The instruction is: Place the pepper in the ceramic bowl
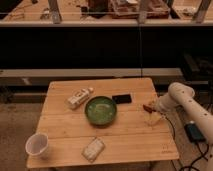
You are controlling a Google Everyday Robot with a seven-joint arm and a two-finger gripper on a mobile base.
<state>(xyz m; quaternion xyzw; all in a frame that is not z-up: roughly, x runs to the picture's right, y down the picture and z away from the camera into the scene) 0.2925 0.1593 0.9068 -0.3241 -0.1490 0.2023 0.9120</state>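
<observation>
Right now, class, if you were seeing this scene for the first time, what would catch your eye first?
The glossy green ceramic bowl sits mid-table, the boldest colour there. At the table's right edge the white robot arm reaches in, its pincer beside the small dark red pepper, right of the bowl. A white cup stands at the near left corner.
</observation>
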